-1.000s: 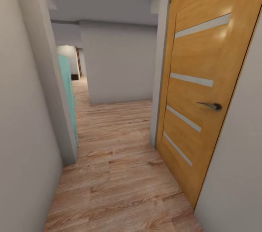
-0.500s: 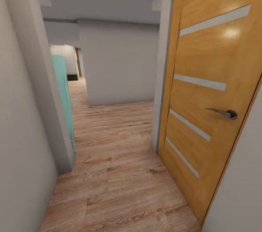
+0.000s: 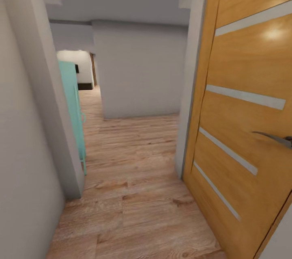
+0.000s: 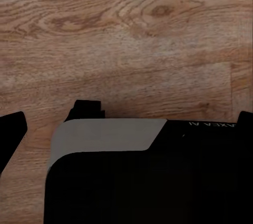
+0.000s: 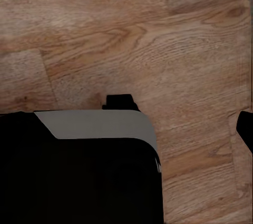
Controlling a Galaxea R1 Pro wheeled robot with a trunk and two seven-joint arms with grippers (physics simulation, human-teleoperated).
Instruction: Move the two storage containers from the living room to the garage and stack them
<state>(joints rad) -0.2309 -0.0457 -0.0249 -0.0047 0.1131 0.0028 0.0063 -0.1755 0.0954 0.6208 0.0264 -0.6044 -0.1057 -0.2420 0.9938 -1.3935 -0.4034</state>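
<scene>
We face a narrow hallway – wood-plank floor (image 3: 134,194), oak door (image 3: 243,121) at 3 o'clock, turquoise cabinet (image 3: 75,108) at 9 – finger spread on both grippers we cannot tell.

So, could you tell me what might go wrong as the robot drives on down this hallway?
The wooden door stands very near on the right, and its metal handle juts into the passage, so the base or right arm could clip it. On the left, the grey wall corner and the turquoise cabinet beyond it narrow the gap; drifting that way could cause a scrape.
</scene>
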